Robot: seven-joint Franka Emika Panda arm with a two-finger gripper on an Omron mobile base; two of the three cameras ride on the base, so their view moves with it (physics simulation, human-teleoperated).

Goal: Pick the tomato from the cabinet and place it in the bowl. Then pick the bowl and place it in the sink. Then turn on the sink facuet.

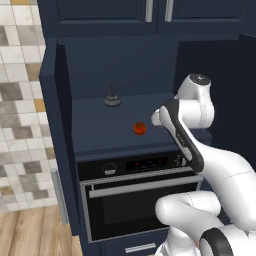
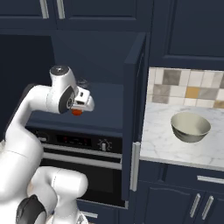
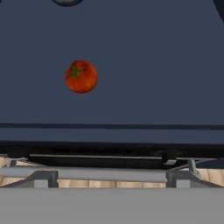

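Presently, tomato (image 1: 139, 128): on the flat navy shelf (image 1: 100, 127) in the cabinet (image 1: 55, 145) recess, near the shelf's front edge, stem spot up, untouched.
Gripper (image 2: 85, 101): poised over the shelf close by the tomato, jaws spread wide, nothing between them.
Lid-like object (image 1: 112, 100): small, grey, knobbed, further back on the same shelf.
Oven (image 1: 137, 200): black, built in below the shelf, door closed.
Bowl (image 2: 190, 127): upright on the marble tabletop (image 2: 162, 144) to the right of the cabinet, creamy inside showing, nothing in it.
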